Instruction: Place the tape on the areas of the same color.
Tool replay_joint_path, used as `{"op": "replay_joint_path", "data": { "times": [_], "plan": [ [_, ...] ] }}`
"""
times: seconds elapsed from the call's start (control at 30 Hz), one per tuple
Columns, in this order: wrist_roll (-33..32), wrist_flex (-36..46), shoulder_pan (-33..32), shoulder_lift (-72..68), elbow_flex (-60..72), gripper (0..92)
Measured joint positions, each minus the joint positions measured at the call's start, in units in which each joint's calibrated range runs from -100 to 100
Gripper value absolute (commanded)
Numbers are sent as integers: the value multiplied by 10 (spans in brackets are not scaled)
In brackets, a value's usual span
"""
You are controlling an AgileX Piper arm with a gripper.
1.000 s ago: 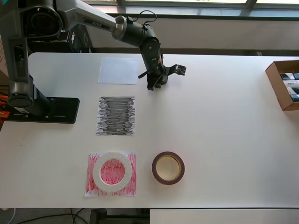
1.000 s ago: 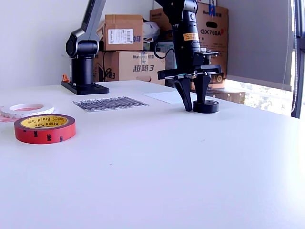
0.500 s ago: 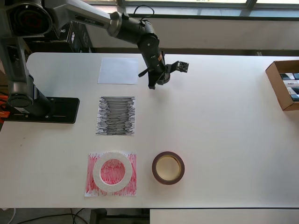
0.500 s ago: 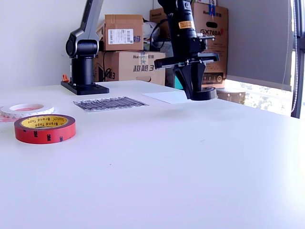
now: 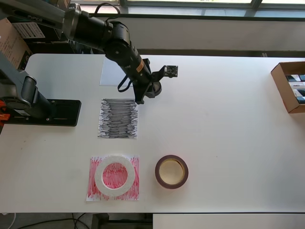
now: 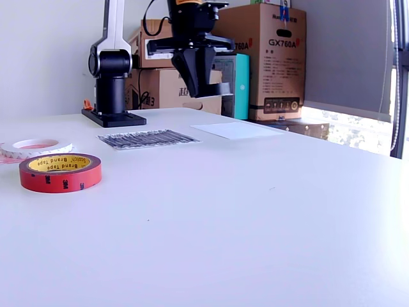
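My gripper [image 5: 146, 91] [image 6: 199, 78] is shut on the small black roll [image 5: 154, 88] [image 6: 215, 89] and holds it in the air, just off the top right corner of the scribbled black area [image 5: 118, 118] [image 6: 147, 138]. The arm covers part of the plain white area [image 5: 110, 72] [image 6: 233, 130]. A wide white ring [image 5: 114, 174] [image 6: 36, 147] lies on the scribbled red area [image 5: 136, 183]. Right of it in the overhead view, the maroon ring with a tan core [image 5: 171, 171] [image 6: 60, 172] rests on bare table.
The arm's black base plate [image 5: 45, 112] [image 6: 114, 118] stands at the overhead view's left. An open cardboard box [image 5: 289, 87] sits at the table's right edge. Stacked cartons [image 6: 271, 57] stand behind the table in the exterior view.
The gripper has lifted the black roll off the table and carried it from beside the white area toward the black area, leftward and downward in the overhead view.
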State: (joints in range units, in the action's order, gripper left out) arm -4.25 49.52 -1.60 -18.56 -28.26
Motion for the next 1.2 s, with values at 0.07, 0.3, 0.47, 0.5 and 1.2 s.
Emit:
{"op": "replay_joint_path", "data": {
  "times": [0.07,0.3,0.47,0.5,1.2],
  "plan": [
    [32,-27,14,34,-44,0],
    [119,-141,29,112,-181,0],
    [153,-185,29,124,-252,0],
    [154,-191,29,124,-260,0],
    [157,-196,21,112,-314,0]
  ]
}}
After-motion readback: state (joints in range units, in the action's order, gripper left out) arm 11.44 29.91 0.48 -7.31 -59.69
